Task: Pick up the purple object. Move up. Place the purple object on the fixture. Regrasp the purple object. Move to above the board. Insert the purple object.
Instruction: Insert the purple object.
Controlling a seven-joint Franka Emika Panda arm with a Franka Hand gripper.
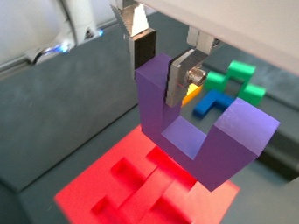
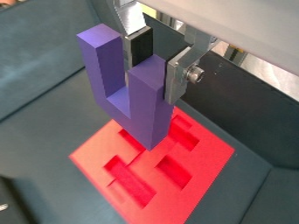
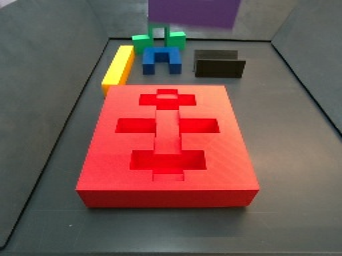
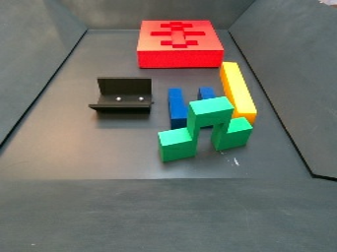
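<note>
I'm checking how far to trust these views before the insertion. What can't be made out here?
- Gripper: absent from both side views; its body runs off the frame edge in both wrist views.
- Purple object: cut off by the side view's top edge.
- Board: partly hidden behind the purple object in both wrist views.
- Yellow bar: partly hidden behind a finger in one wrist view.
</note>
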